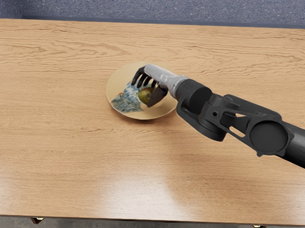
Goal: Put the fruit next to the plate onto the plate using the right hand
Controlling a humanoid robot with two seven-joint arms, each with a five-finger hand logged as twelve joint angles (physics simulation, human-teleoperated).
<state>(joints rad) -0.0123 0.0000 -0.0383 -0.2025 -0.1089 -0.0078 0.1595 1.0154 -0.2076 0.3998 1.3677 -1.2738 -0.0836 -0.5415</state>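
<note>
over the plate [117, 82] | right hand [153, 85] fingers [140, 76] curled around the fruit [145, 95] | wooden table [66, 156] beneath

Lighting: bright, even, diffuse, from overhead. Broad pale sheen on table [51, 140] near front edge. Soft-edged shadow on wood beneath right arm [262, 133]. Thin shadow along plate [116, 85] front rim. Focus sharp throughout; table edges straight.

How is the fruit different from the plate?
The fruit is small and ball-like; the plate is wide and flat. The fruit is plain yellow-green; the plate is tan with a bluish pattern. The right hand curls around the fruit, not the plate. Both have a round outline.
</note>
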